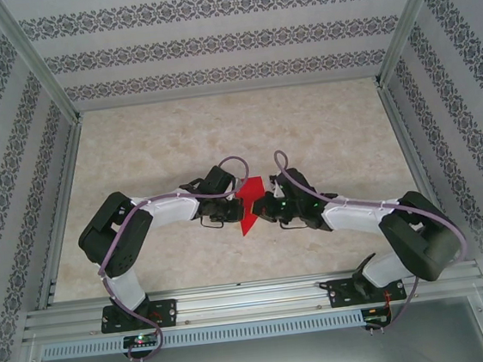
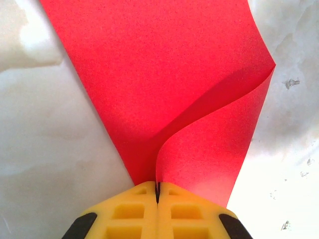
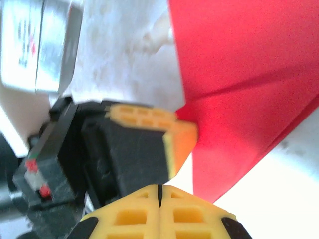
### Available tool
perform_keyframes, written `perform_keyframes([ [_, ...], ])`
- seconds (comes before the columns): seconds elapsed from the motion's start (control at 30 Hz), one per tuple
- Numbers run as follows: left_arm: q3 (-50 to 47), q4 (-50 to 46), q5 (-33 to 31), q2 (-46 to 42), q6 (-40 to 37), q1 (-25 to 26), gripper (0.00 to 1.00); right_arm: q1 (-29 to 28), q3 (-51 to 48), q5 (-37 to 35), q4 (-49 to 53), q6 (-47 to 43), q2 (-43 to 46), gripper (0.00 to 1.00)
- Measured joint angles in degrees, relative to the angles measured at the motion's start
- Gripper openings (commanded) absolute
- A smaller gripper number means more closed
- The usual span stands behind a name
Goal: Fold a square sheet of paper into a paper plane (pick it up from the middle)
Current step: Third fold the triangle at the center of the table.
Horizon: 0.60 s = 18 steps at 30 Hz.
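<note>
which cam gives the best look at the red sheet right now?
Left wrist. The square sheet of paper is large and sharp there, its curled flap rising from the shut left gripper that pinches it. Right wrist shows a blurred part of the sheet with one crease. Top external shows the sheet small, without detail.

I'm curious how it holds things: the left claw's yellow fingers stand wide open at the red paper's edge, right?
Not open. The left claw has its yellow fingers pressed shut, pinching the red paper at its edge. The left wrist view shows it.
</note>
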State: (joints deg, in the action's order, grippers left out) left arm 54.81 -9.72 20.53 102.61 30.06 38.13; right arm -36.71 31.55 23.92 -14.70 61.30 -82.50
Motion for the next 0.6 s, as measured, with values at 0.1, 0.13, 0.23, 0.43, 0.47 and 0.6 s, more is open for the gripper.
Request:
perform_keyframes([
  [0.1,0.0,0.0,0.0,0.0,0.0,0.0,0.01,0.1,0.1,1.7,-1.8,0.0,-3.1,0.00],
  [0.13,0.0,0.0,0.0,0.0,0.0,0.0,0.01,0.0,0.1,2.3,-2.3,0.0,-4.2,0.00],
  [0.23,0.1,-0.2,0.0,0.0,0.0,0.0,0.01,-1.0,0.5,3.4,-3.7,0.2,-7.9,0.00],
  [0.43,0.1,-0.2,0.0,0.0,0.0,0.0,0.00,-2.3,0.7,3.9,-5.6,0.4,-13.4,0.00],
  [0.47,0.1,-0.2,-0.2,0.0,0.0,0.0,0.01,-2.3,0.8,4.3,-6.0,0.5,-13.7,0.00],
  [0.6,0.2,-0.3,-0.4,0.0,0.0,0.0,0.01,-2.3,0.8,4.2,-6.2,0.7,-13.6,0.00],
])
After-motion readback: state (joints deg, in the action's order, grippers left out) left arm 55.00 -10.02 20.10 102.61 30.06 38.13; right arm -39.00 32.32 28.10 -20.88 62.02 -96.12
